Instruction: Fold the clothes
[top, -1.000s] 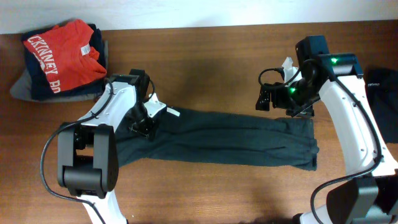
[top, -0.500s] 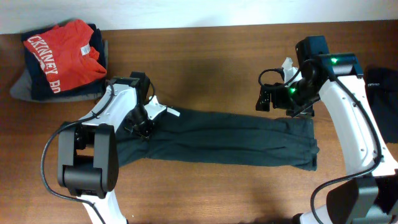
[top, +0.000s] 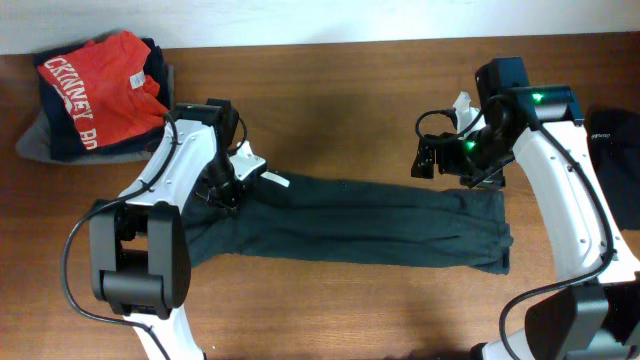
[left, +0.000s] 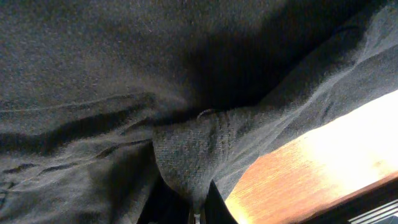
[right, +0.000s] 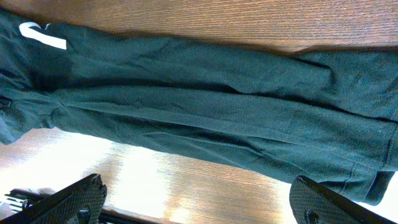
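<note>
Overhead view: a wooden table (top: 340, 110) with a reddish-brown top, its fine grain running left to right, fills nearly the whole field under even light with soft shadows. Along its far edge runs a pale, off-white strip (top: 300, 18), slightly slanted; whether this is wall or floor cannot be told. In both wrist views the smooth wood throws back a bright, washed-out glare (right: 155, 180) that bleaches the brown to near white.

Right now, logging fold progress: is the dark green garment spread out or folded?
Partly folded: the dark green garment lies as a long narrow band with lengthwise layers, not doubled end to end.
</note>
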